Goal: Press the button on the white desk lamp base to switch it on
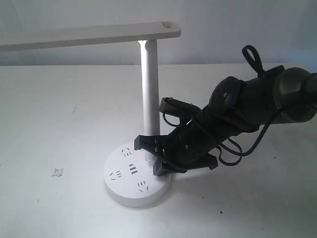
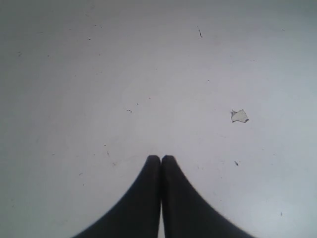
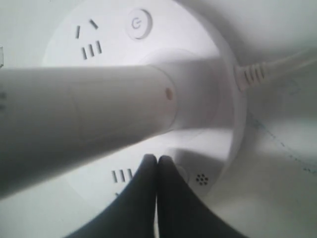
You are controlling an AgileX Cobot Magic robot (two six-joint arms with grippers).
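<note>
The white desk lamp stands mid-table with an upright pole (image 1: pixel 150 89) and a long flat head bar (image 1: pixel 89 35). Its round white base (image 1: pixel 130 184) carries dark socket slots and USB ports. My right gripper (image 1: pixel 150 157) reaches in from the right, shut with nothing held, its tips down on the base beside the pole's foot. In the right wrist view the shut fingertips (image 3: pixel 157 159) sit against a round button (image 3: pixel 182 173) that they partly hide, beside a cluster of small holes (image 3: pixel 201 178). A second round power button (image 3: pixel 138 23) lies beyond the pole (image 3: pixel 99 109). My left gripper (image 2: pixel 161 158) is shut above bare table.
A white cable (image 3: pixel 270 67) leaves the base's rim. A small pale scrap (image 1: pixel 58 172) (image 2: pixel 239 116) lies on the white table left of the lamp. The lamp head overhangs the left half of the table. The right arm's black cables (image 1: pixel 237 146) loop beside the base.
</note>
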